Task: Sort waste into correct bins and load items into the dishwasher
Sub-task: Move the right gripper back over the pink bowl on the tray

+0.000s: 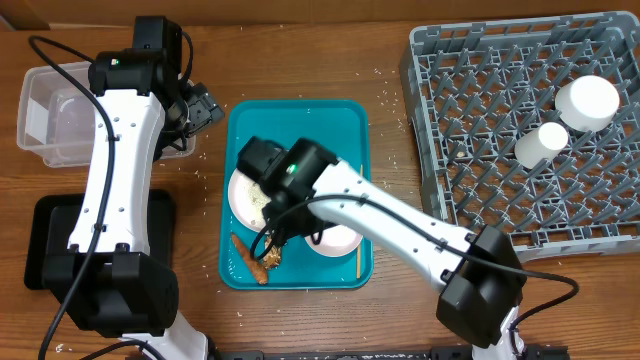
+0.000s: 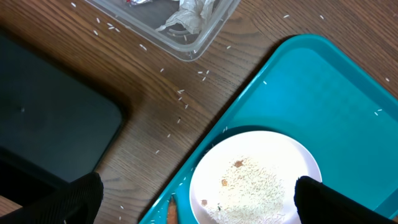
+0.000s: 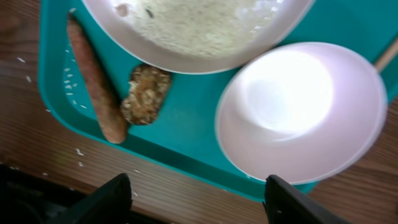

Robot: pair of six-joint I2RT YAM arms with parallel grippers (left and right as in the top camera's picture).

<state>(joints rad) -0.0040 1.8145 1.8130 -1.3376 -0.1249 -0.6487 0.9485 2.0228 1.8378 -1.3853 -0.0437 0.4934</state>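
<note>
The right fingers (image 3: 112, 199) stand apart, empty; ahead lie the teal tray (image 3: 186, 124), plate (image 3: 155, 57), bowl (image 3: 249, 143), carrot stick (image 3: 93, 93), brown chunk (image 3: 144, 93). Closing carelessly could catch the bowl or tip the plate, spilling rice (image 3: 193, 18). The left fingers (image 2: 78, 199) gape, empty

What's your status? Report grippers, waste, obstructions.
Left gripper open over table. Right gripper open near empty bowl. Carrot stick, brown chunk on teal tray, unsorted. No obstruction seen.

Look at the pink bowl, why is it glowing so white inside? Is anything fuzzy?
Right wrist view: light glares off the empty bowl, washing out its middle, and everything looks a bit soft. Left wrist view: the rice plate is sharp. Overhead view: even light, no strong glare.
</note>
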